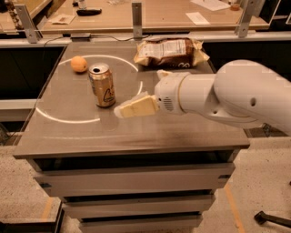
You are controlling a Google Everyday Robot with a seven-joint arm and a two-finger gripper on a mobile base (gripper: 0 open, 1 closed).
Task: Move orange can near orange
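The orange can (102, 85) stands upright on the grey table (136, 132), left of centre, silver top and dark triangular logo showing. The orange (79, 63) lies on the table just behind and to the left of the can, a short gap apart. My gripper (132, 108), cream-coloured at the end of the white arm (227, 95), hovers low over the table just right of the can, its tip close to the can's base but apart from it. It holds nothing that I can see.
A brown-and-white snack bag (170, 52) lies at the back right of the table, behind my arm. A white circle line (68, 120) is marked on the tabletop. A wooden bench (136, 13) with metal posts runs behind the table.
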